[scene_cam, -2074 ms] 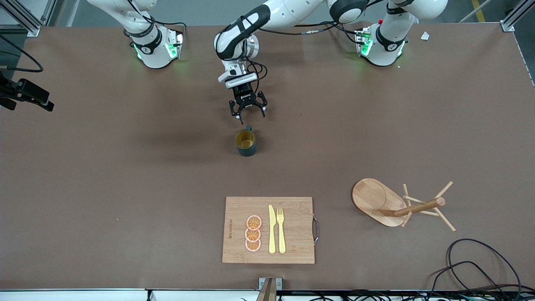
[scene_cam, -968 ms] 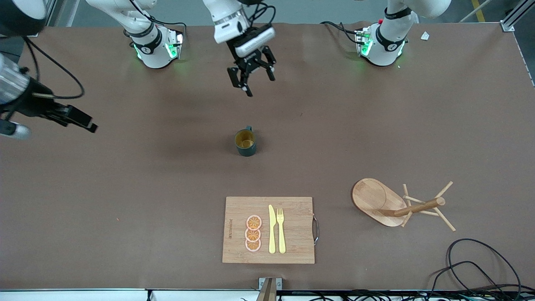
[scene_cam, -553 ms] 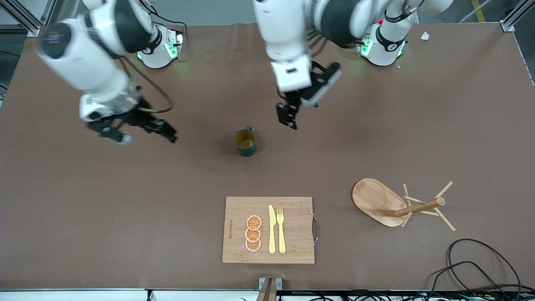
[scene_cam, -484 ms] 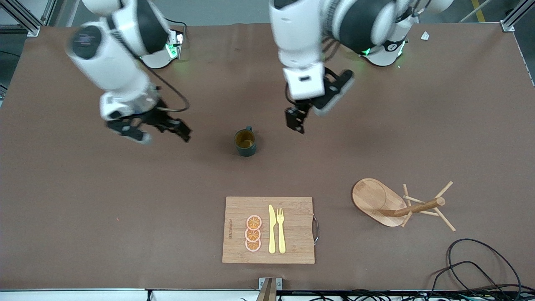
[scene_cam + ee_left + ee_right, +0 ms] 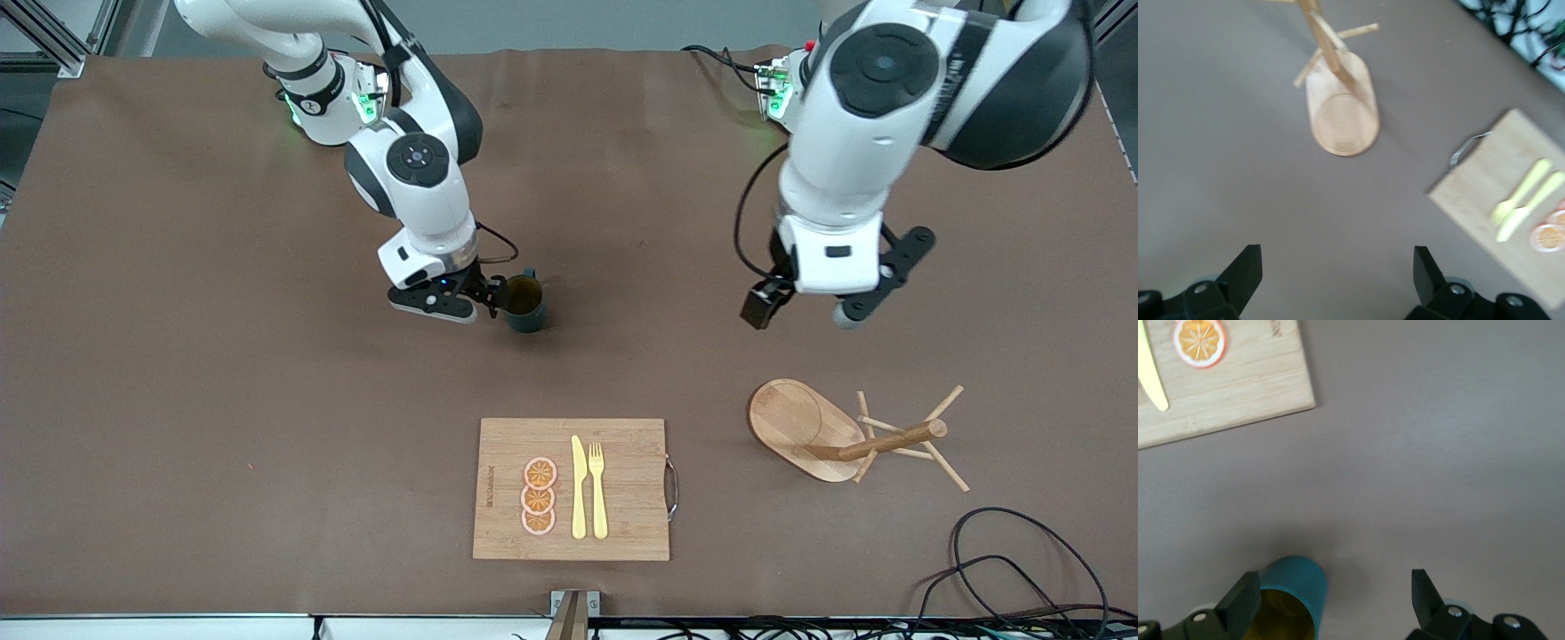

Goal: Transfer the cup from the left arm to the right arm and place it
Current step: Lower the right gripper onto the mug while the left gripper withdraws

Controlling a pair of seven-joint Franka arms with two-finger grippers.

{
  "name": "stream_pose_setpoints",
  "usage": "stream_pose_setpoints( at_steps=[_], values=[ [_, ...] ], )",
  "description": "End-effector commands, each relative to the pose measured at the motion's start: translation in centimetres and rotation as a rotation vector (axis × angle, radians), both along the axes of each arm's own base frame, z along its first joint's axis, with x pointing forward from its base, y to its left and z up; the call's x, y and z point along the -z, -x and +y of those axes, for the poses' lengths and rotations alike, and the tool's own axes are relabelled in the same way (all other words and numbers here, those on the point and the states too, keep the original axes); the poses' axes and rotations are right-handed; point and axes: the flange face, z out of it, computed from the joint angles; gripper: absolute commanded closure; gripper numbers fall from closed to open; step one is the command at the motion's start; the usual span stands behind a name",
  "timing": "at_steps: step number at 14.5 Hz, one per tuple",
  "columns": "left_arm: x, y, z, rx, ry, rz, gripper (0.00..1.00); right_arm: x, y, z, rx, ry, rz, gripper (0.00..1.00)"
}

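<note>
Front view — round teal cup (image 5: 524, 303), upright.

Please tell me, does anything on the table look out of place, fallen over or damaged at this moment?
No: the wooden mug tree toward the left arm's end of the table stands upright on its base, pegs up in the air. The cup stands upright; the cutting board with its knife, fork and orange slices looks tidy.

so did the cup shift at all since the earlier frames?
No. The cup stands at the same spot up-table of the cutting board. Only the arms moved; the right gripper is now beside it, open.
</note>
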Motion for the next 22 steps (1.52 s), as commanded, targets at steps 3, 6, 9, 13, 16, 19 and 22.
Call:
stream_pose_setpoints(
  at_steps=[3, 6, 9, 13, 16, 19, 22],
  values=[
    [-1.9, -2.5, 9.9, 0.028, 0.077, 0.063, 0.0, 1.6, 0.3, 1.5, -0.077, 0.034, -0.038, 0.0],
    [-3.1, -3.7, 17.1, 0.157, 0.116, 0.072, 0.0, 3.5, 1.0, 2.5, -0.112, 0.038, -0.037, 0.0],
    [-4.4, -3.6, 22.4, 0.265, 0.131, 0.073, 0.0, 4.4, 1.5, 3.0, -0.146, 0.061, -0.035, 0.0],
    [-5.7, -2.1, 23.6, 0.333, 0.135, 0.118, 0.0, 5.1, 1.9, 3.1, -0.168, 0.071, -0.021, 0.0],
    [-8.2, -0.4, 22.0, 0.518, 0.086, 0.094, 0.0, 5.8, 2.4, 2.9, -0.181, 0.085, -0.003, 0.0],
    [-8.6, 1.2, 22.9, 0.505, 0.075, 0.105, 0.0, 5.9, 3.2, 2.8, -0.189, 0.088, 0.007, 0.0],
    [-9.8, 4.3, 22.3, 0.511, 0.092, 0.139, 0.0, 5.8, 4.2, 1.9, -0.202, 0.099, 0.019, 0.0]
  ],
)
